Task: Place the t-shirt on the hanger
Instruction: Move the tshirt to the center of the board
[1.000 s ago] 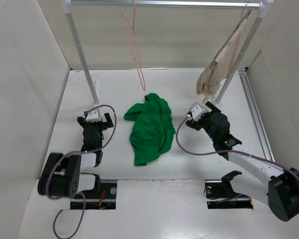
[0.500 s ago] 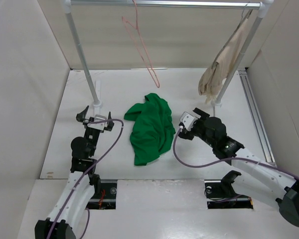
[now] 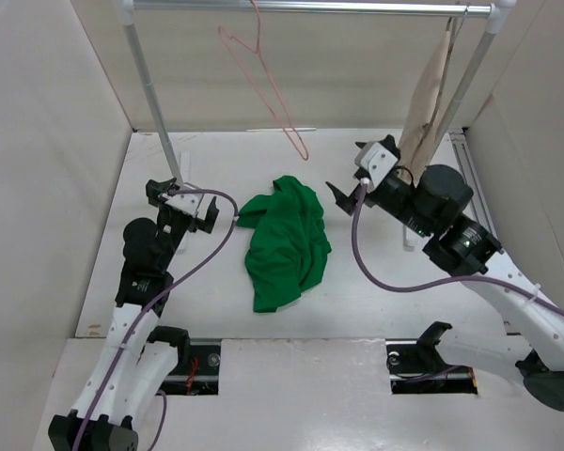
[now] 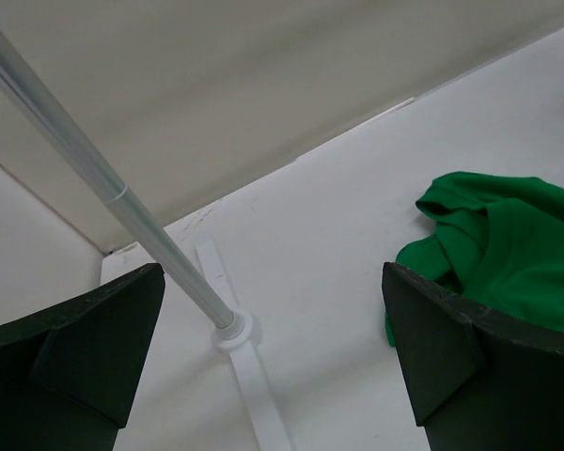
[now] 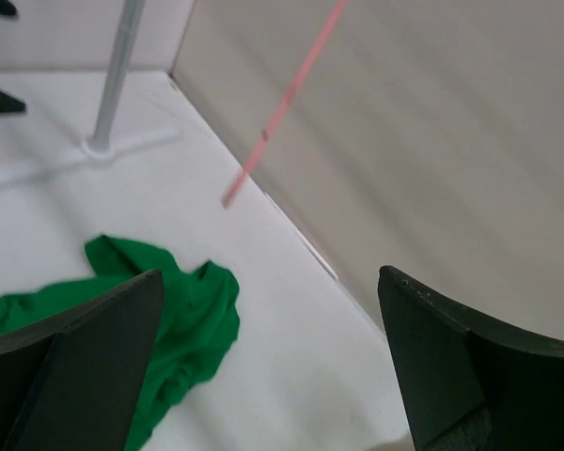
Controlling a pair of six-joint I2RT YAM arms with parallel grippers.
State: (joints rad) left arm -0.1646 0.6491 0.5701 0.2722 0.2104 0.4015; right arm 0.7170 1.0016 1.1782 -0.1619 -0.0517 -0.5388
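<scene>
The green t-shirt (image 3: 284,242) lies crumpled on the white table between the arms; it also shows in the left wrist view (image 4: 508,254) and in the right wrist view (image 5: 141,319). The pink hanger (image 3: 263,85) hangs by its hook from the top rail, swung to one side; a strip of it crosses the right wrist view (image 5: 282,108). My left gripper (image 3: 181,197) is open and empty, raised left of the t-shirt. My right gripper (image 3: 357,169) is open and empty, raised right of the t-shirt, below the hanger's lower corner.
A rail (image 3: 310,7) on two poles spans the back; its left pole (image 3: 155,103) and base stand just behind my left gripper. A beige garment (image 3: 428,94) hangs at the rail's right end, close behind my right arm. White walls enclose the table.
Both arms have risen and moved toward the back. My right gripper went up and back toward the hanger. The hanger has swung to the right, and the beige garment now hangs straighter.
</scene>
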